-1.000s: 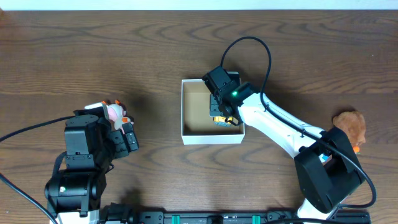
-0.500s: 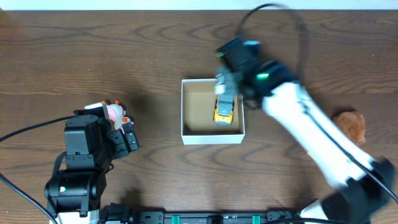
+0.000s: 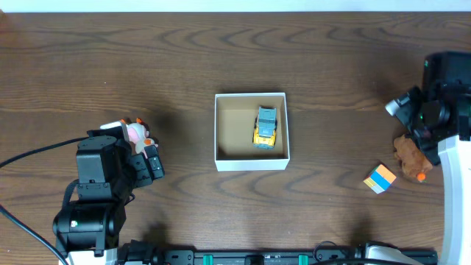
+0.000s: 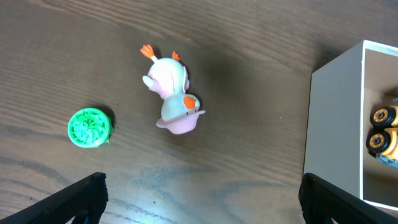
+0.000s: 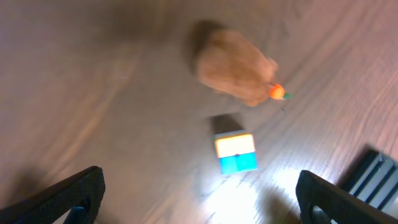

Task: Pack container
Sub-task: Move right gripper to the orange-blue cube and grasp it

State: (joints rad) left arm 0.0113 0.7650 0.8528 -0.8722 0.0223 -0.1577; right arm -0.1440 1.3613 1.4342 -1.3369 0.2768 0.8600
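Note:
The container is a white-walled square box with a tan inside at mid-table. A yellow and grey toy truck lies in its right half. The box wall and truck wheels show in the left wrist view. My left gripper is open and empty, near a pink duck toy. My right gripper is open and empty at the far right, above a brown plush and an orange, white and blue cube.
A green ridged disc lies on the wood left of the duck, hidden under my left arm in the overhead view. The table's front rail runs along the bottom edge. The right wrist view is blurred.
My right gripper has let go of the toy truck in the container and swung far to the right, over the plush and cube. The left arm has not moved.

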